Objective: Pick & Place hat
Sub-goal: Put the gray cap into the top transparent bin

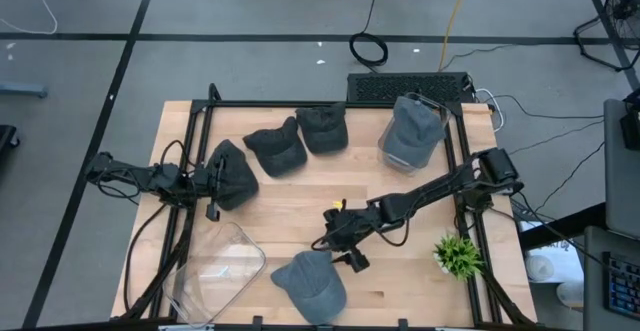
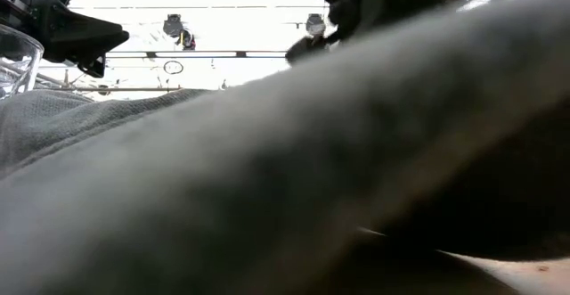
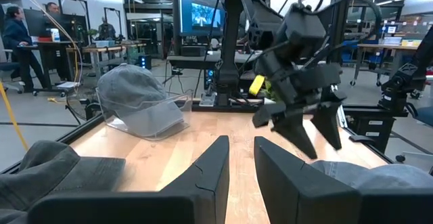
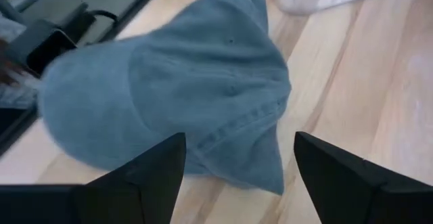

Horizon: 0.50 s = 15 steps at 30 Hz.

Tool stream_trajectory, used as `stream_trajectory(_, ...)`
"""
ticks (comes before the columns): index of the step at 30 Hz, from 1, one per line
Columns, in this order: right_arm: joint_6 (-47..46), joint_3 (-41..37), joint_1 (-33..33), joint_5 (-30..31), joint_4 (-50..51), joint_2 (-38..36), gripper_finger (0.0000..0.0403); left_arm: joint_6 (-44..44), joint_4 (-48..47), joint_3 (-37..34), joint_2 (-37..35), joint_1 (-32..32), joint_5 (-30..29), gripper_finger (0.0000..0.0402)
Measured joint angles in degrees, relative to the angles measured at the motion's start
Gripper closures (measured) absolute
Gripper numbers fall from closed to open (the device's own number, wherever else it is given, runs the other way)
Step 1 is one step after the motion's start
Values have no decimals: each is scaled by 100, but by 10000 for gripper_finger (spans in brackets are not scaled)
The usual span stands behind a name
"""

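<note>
The right gripper (image 1: 352, 256) hangs with fingers spread just above the blue cap (image 1: 310, 283) at the table's (image 1: 400, 291) near edge, and should descend squarely over the crown before closing; the left gripper (image 1: 212, 193), nearly closed and empty, waits beside a dark cap (image 1: 232, 171).

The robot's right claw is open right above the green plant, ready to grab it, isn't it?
Not quite. The right gripper is open, but it hangs above the blue-grey hat at the table's front edge, not the green plant. The right wrist view shows the hat just beyond its spread fingers, and the high view shows the plant off to the side, apart from the gripper.
</note>
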State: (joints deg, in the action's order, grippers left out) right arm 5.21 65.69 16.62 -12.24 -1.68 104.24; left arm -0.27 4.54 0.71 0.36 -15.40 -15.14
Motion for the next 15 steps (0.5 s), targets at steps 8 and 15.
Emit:
stream_trajectory(8,7,-2,1,-30,-516,410,140,0,0,0,1,-1,0,325)
stream_trajectory(15,4,-4,0,-31,-502,510,140,0,0,1,1,0,0,325)
